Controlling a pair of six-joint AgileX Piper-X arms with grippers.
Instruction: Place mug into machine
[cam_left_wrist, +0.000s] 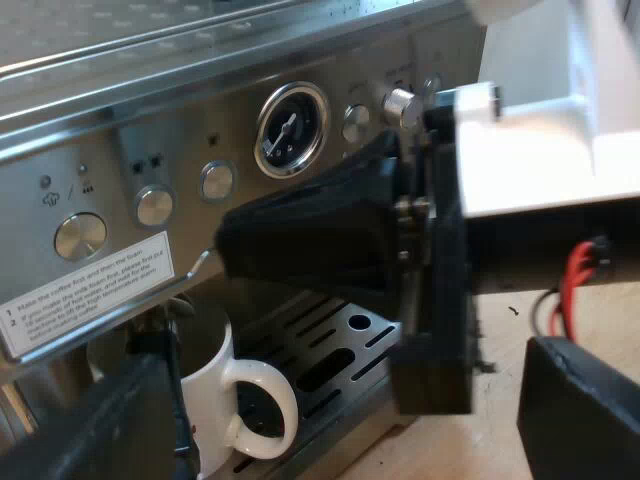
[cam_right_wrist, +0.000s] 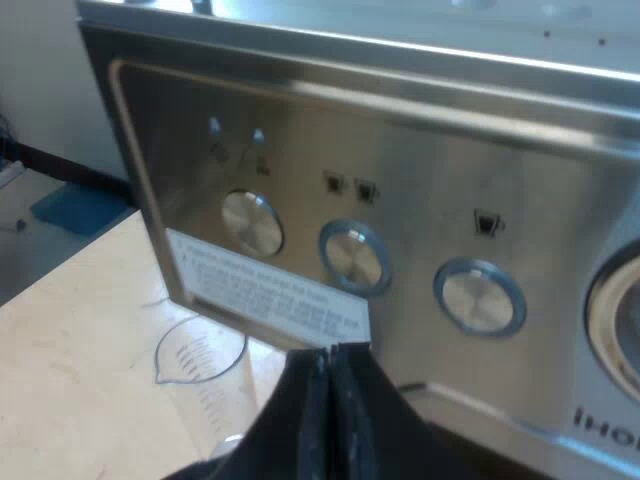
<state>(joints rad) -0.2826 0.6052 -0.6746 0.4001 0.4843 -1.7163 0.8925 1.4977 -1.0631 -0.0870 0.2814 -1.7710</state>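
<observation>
Evidently the placing looks done: the mug (cam_left_wrist: 215, 395) stands on the drip tray (cam_left_wrist: 340, 345) beneath the espresso machine's (cam_left_wrist: 120, 120) front, and I judge that only backing clear is left. My left gripper (cam_left_wrist: 330, 420) has its 2 fingers spread far apart and holds nothing; whether the nearer finger touches the mug I cannot tell. My right gripper (cam_right_wrist: 330, 375) has its 2 fingers pressed together on nothing, close to the machine's button panel. The mug is upright, long axis vertical, mouth up, its handle pointing outward, away from the machine. A measuring glass (cam_right_wrist: 200, 350) sits on the table (cam_right_wrist: 80, 330) beside the machine.
</observation>
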